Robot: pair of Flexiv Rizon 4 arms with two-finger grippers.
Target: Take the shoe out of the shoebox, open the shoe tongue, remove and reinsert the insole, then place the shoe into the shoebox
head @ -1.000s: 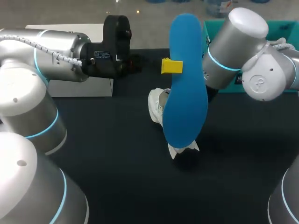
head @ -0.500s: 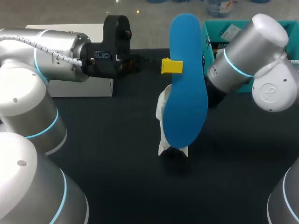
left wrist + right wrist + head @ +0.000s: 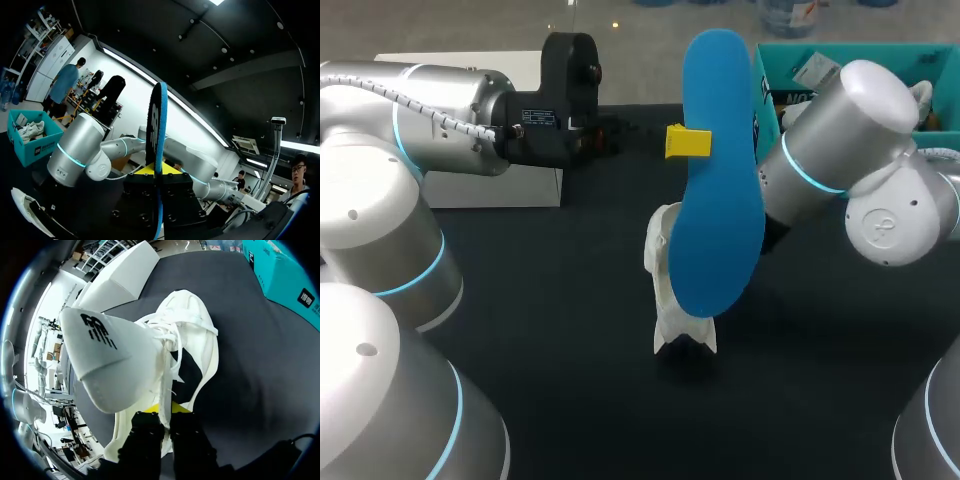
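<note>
Two robot arms work over a dark bench (image 3: 570, 330). A white box (image 3: 490, 188) sits at the upper left of the overhead view.

The left arm reaches in from the left. Its left claw (image 3: 692, 141) is closed on a blue insole (image 3: 720, 180), pinching it from both sides and holding it upright in the middle of the frame.

Just below and partly behind the insole is the white shoe (image 3: 660, 270), lying lengthwise on the bench. The right arm comes in from the right. Its wrist camera shows the right claw (image 3: 166, 415) pinched tight on a thin white edge at the shoe's opening. The tongue (image 3: 105, 360) is folded well back.

The teal shoebox (image 3: 766, 80) stands at the upper right, well apart from the shoe. It appears to hold some paper and a second white shoe (image 3: 30, 131), though that is small and hard to confirm.

By the look of it, the task is past halfway. The shoe is out, the tongue is open and the insole is removed. Sliding the insole back in and returning the shoe to the shoebox remain.
</note>
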